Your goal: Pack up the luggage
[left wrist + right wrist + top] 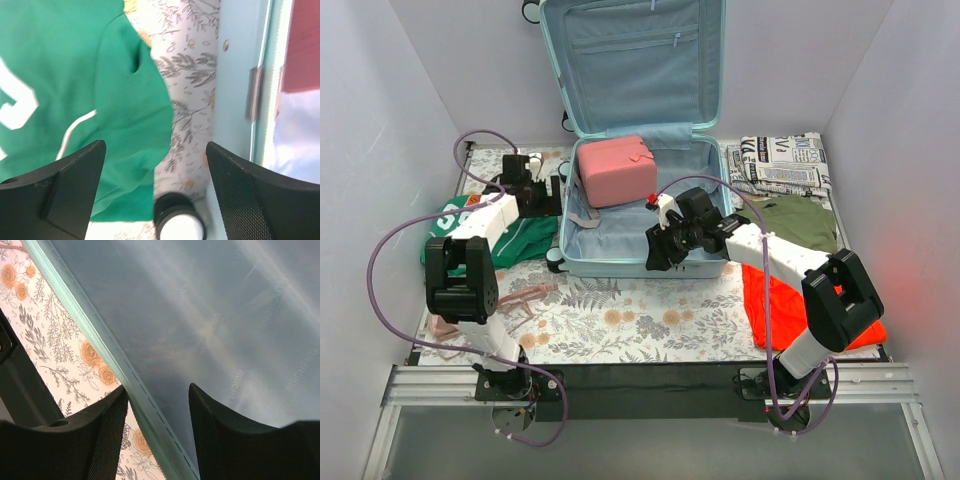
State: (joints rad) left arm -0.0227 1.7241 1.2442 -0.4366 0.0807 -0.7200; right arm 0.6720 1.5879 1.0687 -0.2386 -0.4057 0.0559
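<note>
The left claw (156, 147) is spread really wide with nothing in it. It's hanging over the spot where a green shirt (75, 75) with white lettering meets the floral cloth (192, 75). The shirt is under one finger, the pale mint outer wall of the luggage (620, 265) runs right alongside the other, and a black wheel (177, 220) of the case sits just below the gap between them. The luggage itself lies open on the table between the two claws, with its lid standing up at the back. The right claw (159, 387) is roughly half open and also has hold of nothing. Its fingers straddle the near rim of the case without touching it as far as I can tell, grey-blue lining under one finger and floral cloth under the other. Out past that claw, in the far corner of the case, there's a pink pouch (616, 170). Back along its arm, an orange garment (765, 300) lies on the table.
</note>
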